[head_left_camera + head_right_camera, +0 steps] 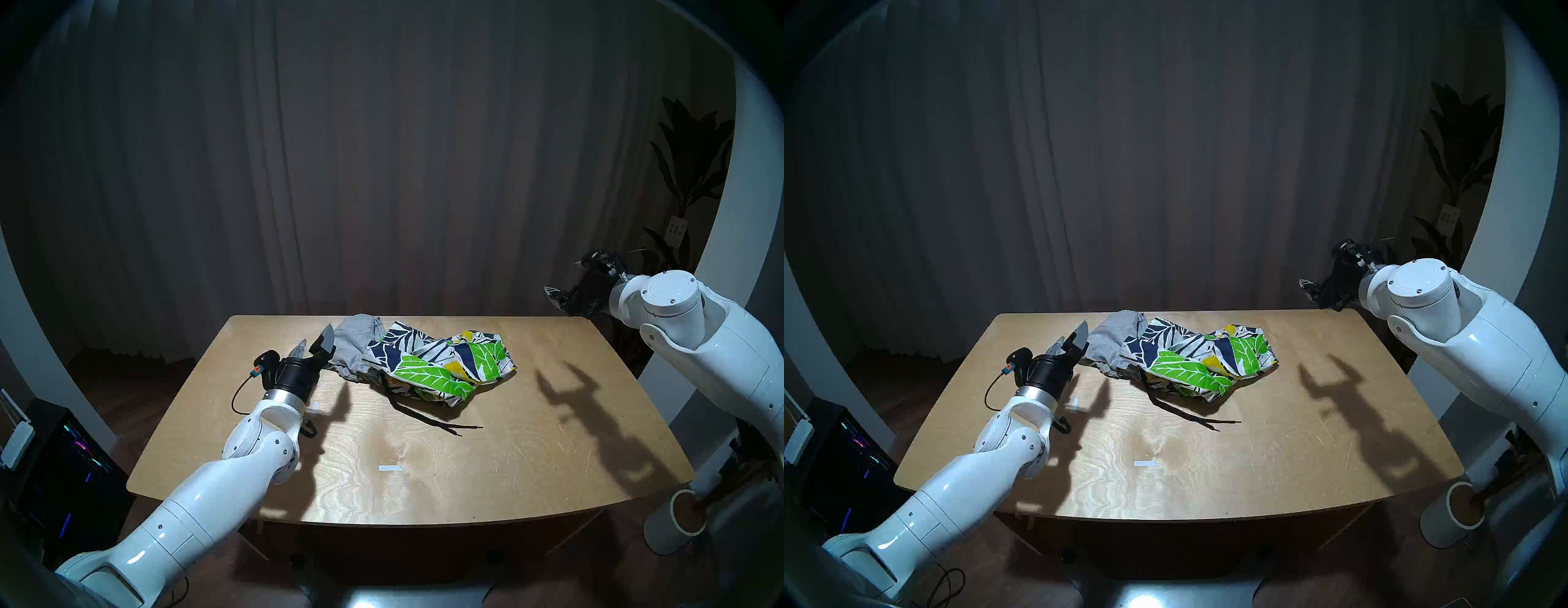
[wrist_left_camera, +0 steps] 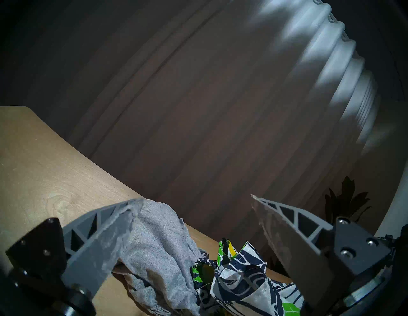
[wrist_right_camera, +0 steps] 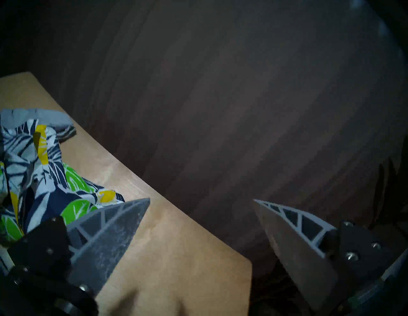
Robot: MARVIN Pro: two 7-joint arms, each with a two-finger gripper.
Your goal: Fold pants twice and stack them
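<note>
The left gripper (image 1: 316, 344) has its fingers (image 2: 103, 238) spread wide, holding nothing, right at the left edge of the grey shorts (image 1: 355, 346); from its wrist view the grey cloth lies against the inner face of one finger, though I cannot tell if it presses there. The right gripper (image 3: 202, 199) hangs in the air over the bench's far right corner, fingers (image 3: 110, 240) wide apart and empty, well clear of the clothes. Both pairs sit crumpled together near the far edge of the bench (image 1: 424, 488), grey to the left, the floral shorts (image 1: 445, 361) overlapping them to the right; the heap's long axis runs left to right. A black drawstring (image 1: 428, 418) trails toward the near side. A small white tape strip (image 1: 390, 468) lies nearer the front, unreadable. A dark curtain (image 1: 382, 170) hangs behind.
</note>
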